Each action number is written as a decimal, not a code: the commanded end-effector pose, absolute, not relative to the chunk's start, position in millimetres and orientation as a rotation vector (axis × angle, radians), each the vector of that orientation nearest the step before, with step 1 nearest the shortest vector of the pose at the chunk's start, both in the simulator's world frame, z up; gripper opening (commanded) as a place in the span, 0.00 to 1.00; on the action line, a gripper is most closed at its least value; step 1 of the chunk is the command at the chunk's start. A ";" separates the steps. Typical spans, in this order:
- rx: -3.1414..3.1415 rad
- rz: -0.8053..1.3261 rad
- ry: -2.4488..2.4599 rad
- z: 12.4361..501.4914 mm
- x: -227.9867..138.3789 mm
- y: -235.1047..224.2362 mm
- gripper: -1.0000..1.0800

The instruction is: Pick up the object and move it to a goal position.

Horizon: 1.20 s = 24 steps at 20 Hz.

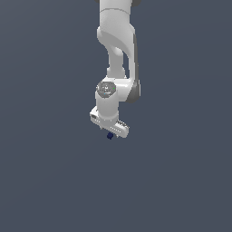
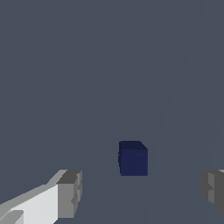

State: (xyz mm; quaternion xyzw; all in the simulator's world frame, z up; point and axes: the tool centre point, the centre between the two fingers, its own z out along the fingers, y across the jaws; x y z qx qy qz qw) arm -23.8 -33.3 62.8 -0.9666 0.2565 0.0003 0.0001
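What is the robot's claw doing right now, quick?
Gripper: open, holding nothing. Its fingers stand apart, and the tiny blue cube sits untouched in the gap between them.

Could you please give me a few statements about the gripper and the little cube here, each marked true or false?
1. The cube is dark blue. True.
2. The gripper is shut on the cube. False: in the wrist view the two fingers stand wide apart, with clear space on either side of the cube.
3. In the wrist view the cube lies between the lines of the two fingers. True.
4. The cube is larger than the gripper. False: in the exterior view it is a tiny speck just below the white gripper.
5. Several cubes are in view. False: only one shows.
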 end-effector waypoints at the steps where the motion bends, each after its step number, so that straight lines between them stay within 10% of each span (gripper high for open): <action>1: -3.036 0.001 0.807 58.7 -24.1 -33.4 0.96; 15: -3.034 0.000 0.814 13.1 -24.4 -33.6 0.96; 16: -3.034 0.000 0.814 13.1 -24.4 -33.6 0.00; 24: -3.034 0.000 0.814 13.1 -24.4 -33.6 0.00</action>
